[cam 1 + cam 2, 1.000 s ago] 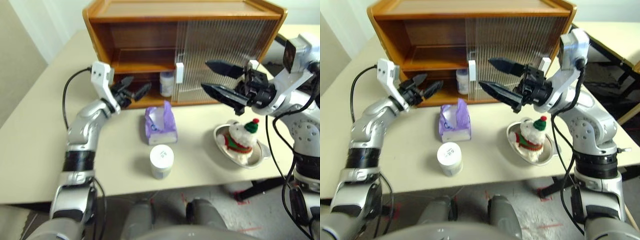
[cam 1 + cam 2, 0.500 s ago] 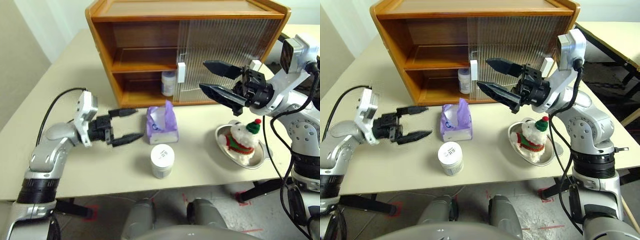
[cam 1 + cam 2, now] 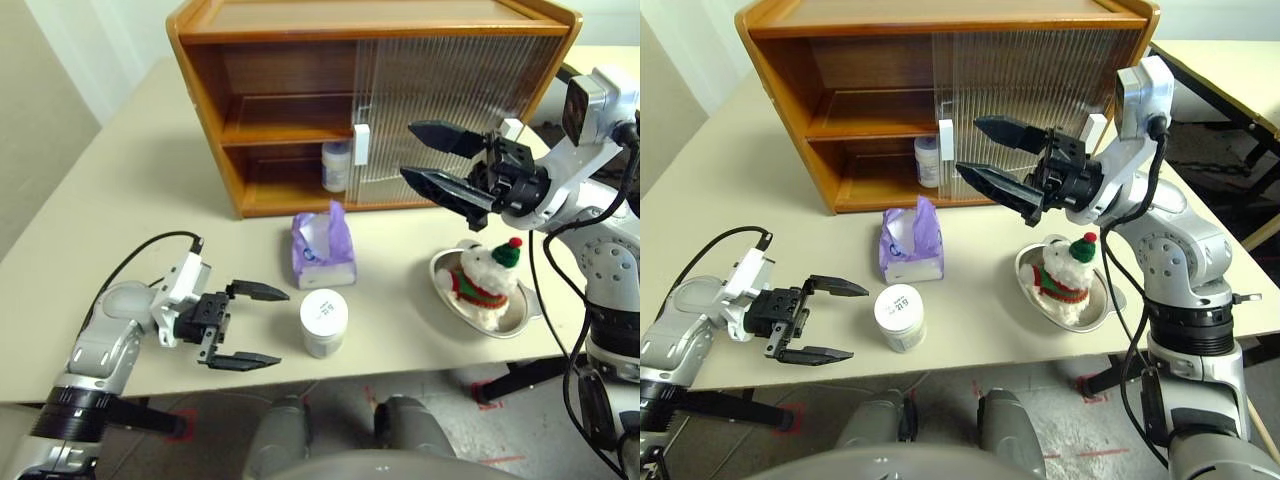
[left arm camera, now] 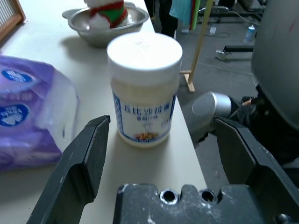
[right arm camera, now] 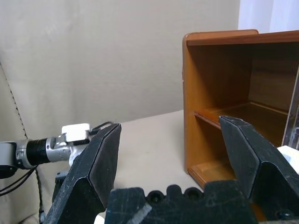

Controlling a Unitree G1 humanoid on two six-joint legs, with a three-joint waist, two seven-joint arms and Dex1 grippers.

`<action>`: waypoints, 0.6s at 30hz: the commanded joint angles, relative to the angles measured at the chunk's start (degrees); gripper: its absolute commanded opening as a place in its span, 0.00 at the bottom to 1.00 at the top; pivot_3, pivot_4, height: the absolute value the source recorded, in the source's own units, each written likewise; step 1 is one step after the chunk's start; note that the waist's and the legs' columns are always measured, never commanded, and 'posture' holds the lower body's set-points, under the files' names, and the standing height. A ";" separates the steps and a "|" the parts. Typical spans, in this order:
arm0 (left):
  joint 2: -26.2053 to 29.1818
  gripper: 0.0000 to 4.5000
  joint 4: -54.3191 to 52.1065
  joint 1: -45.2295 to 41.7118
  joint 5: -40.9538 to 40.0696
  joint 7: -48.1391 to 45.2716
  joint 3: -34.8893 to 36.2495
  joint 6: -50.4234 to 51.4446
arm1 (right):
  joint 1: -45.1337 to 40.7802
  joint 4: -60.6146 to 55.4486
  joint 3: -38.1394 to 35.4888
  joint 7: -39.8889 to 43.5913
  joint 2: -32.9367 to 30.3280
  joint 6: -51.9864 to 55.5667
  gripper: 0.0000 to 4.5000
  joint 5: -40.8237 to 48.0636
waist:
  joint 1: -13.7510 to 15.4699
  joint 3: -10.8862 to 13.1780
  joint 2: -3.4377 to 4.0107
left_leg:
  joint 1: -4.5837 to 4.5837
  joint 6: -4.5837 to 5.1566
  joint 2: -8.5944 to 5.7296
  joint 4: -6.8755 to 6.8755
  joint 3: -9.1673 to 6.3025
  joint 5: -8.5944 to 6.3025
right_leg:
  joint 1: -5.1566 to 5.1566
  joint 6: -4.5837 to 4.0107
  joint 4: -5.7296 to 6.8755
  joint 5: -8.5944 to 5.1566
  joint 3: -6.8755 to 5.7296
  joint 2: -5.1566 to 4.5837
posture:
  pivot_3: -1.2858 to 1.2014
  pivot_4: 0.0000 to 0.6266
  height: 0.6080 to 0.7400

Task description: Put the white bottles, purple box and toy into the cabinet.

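While both grippers stand wide and empty, three of the task's things sit out on the table (image 3: 90, 220).

Low at the table's near edge, the left gripper (image 3: 248, 325) points at a white jar (image 3: 324, 322) just beside it — nothing between them. Behind the jar lies the purple pack (image 3: 322, 247), near the cabinet (image 3: 370, 100), where a second jar (image 3: 337, 166) stands on the lower shelf beside the door's handle (image 3: 361, 145). Further right, the right gripper (image 3: 437, 157) hangs before the ribbed door, above the bear (image 3: 484, 275) in its metal dish (image 3: 450, 294).
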 commanded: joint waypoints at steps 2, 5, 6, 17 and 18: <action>-2.06 0.99 4.45 -1.55 3.74 -0.01 -2.33 -7.50 | -0.63 -1.12 -0.65 -0.08 -0.68 0.73 1.00 0.89 | 0.00 0.00 0.02 | 0.00 0.00 0.00 0.00 0.01 0.00 | -0.01 0.08 0.00 0.05 0.00 0.00 | 0.52 0.00 1.00; -3.66 0.99 7.18 -2.93 4.81 0.91 -3.03 -10.48 | -0.73 -1.37 -0.76 -0.30 -0.86 0.90 1.00 1.03 | 0.02 0.00 0.02 | 0.00 0.02 0.00 0.01 0.02 0.01 | 0.00 0.16 0.01 0.10 -0.01 0.01 | 0.51 0.00 1.00; -4.09 0.99 8.01 -3.28 5.02 0.91 -3.35 -10.97 | -0.66 -1.46 -0.80 -0.33 -0.93 0.93 1.00 1.04 | -0.01 -0.01 0.01 | 0.00 0.02 0.00 0.01 0.03 0.01 | 0.00 0.22 0.01 0.14 0.00 0.01 | 0.51 0.00 1.00; -8.45 0.99 14.79 -5.51 6.45 1.92 -6.50 -13.90 | -0.46 -1.79 -1.15 -0.69 -1.48 1.07 1.00 1.08 | -0.18 -0.02 0.03 | -0.01 0.22 0.03 0.00 0.06 0.12 | -0.02 0.45 0.02 0.22 0.00 0.10 | 0.51 0.00 1.00; -8.84 0.99 15.29 -5.61 6.44 2.14 -6.72 -13.85 | -0.44 -1.83 -1.20 -0.74 -1.52 1.09 1.00 1.14 | -0.19 -0.02 0.04 | -0.01 0.22 0.03 0.00 0.06 0.13 | -0.02 0.45 0.01 0.22 0.00 0.10 | 0.50 0.00 1.00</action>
